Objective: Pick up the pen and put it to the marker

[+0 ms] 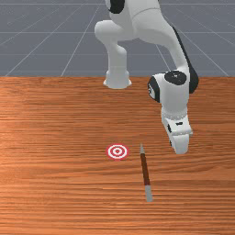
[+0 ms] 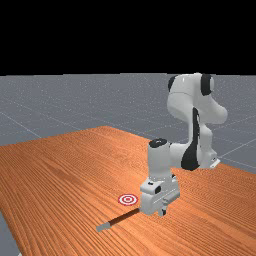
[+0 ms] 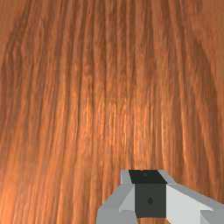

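Observation:
In the far view my gripper [image 2: 164,211] hangs above the table, just right of the pen [image 2: 123,218], whose pointed end is hidden behind the hand. The wrist view has the gripper [image 3: 148,192] over bare wood; whether it is open or shut cannot be told. The front view's pen [image 1: 145,170] lies on the wood, left of the hand, its brown body running from a grey tip at the arm's side to a light grey end toward the camera. Left of that tip is the flat red-and-white ringed marker [image 1: 117,152], apart from the pen.
The wooden table [image 1: 59,124] extends around the pen and marker. The arm's base stands at its back edge in the front view, and the forearm comes down on the front view's right. A near edge of the table runs down the far view's left.

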Robot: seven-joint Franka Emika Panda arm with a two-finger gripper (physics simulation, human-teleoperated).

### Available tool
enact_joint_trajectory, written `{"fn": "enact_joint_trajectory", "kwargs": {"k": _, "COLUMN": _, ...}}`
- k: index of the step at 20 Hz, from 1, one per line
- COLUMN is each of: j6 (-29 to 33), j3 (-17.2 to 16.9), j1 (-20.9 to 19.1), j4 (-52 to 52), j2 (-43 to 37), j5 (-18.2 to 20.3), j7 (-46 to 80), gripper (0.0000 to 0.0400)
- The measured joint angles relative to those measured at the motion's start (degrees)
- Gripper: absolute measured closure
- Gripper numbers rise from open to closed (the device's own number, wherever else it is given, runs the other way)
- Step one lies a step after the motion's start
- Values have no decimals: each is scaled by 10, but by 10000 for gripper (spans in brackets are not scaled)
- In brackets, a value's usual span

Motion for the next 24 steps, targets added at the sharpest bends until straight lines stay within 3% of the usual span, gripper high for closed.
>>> {"fn": "enact_joint_trajectory", "kwargs": {"k": 5, "j6": -21, "j3": -35, "j1": 30, "j4": 37, "j2": 32, "j5": -32, "j7": 36, "gripper": 400}}
{"fn": "enact_joint_trajectory", "kwargs": {"k": 6, "j6": -34, "j3": -23, "j1": 19, "j4": 66, "j2": 48, "j5": -30, "j7": 4, "gripper": 400}}
{"fn": "enact_joint_trajectory", "kwargs": {"k": 14, "j6": -266, "j3": -29, "j1": 21, "j4": 553, "j2": 302, "j5": -37, "j7": -42, "gripper": 400}}
{"fn": "enact_joint_trajectory", "kwargs": {"k": 16, "j6": -280, "j3": -33, "j1": 24, "j4": 587, "j2": 321, "j5": -35, "j7": -18, "gripper": 400}}
{"fn": "enact_joint_trajectory", "kwargs": {"k": 18, "j6": -121, "j3": -55, "j1": 33, "j4": 464, "j2": 271, "j5": -52, "j7": 1, "gripper": 400}}
{"fn": "enact_joint_trajectory", "kwargs": {"k": 19, "j6": -98, "j3": -60, "j1": 36, "j4": 447, "j2": 263, "j5": -55, "j7": 7, "gripper": 400}}
{"fn": "enact_joint_trajectory", "kwargs": {"k": 21, "j6": -101, "j3": -53, "j1": 32, "j4": 420, "j2": 246, "j5": -52, "j7": 2, "gripper": 400}}
{"fn": "enact_joint_trajectory", "kwargs": {"k": 22, "j6": -202, "j3": -45, "j1": 28, "j4": 484, "j2": 270, "j5": -33, "j7": 29, "gripper": 400}}
{"fn": "enact_joint_trajectory", "kwargs": {"k": 24, "j6": -193, "j3": -39, "j1": 16, "j4": 462, "j2": 258, "j5": -35, "j7": -7, "gripper": 400}}
